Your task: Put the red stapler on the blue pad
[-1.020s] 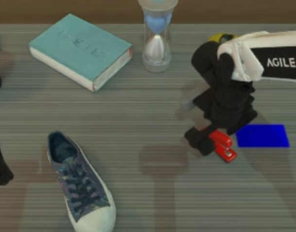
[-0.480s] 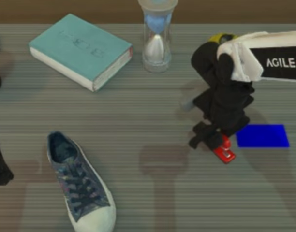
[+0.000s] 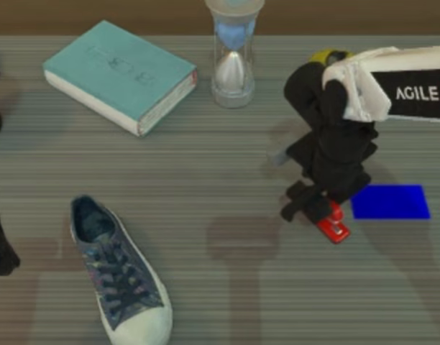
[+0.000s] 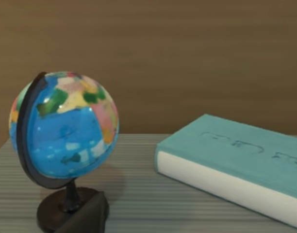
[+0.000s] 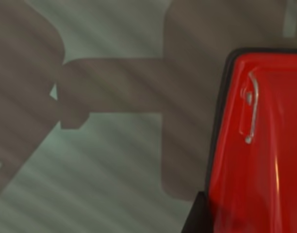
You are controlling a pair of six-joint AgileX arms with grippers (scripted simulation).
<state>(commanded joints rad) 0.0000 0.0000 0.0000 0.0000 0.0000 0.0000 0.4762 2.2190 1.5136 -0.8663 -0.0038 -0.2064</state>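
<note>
Red stapler [image 3: 336,224] lies on the table [image 3: 227,172], just left of the blue pad [image 3: 390,202] and not on it. The right gripper [image 3: 315,205] is down over the stapler's rear portion; only the front end shows beyond the black fingers. Whether the fingers have closed on the body cannot be determined from these views. The right wrist view shows the glossy red shell [image 5: 257,145] close up. Handling judgement: rigid, light, with a smooth casing likely to slip; grip across the narrow sides near mid-length, not the hinged top arm. The left arm is parked at the table's left, facing a globe [image 4: 61,131] and teal book [image 4: 236,160].
</note>
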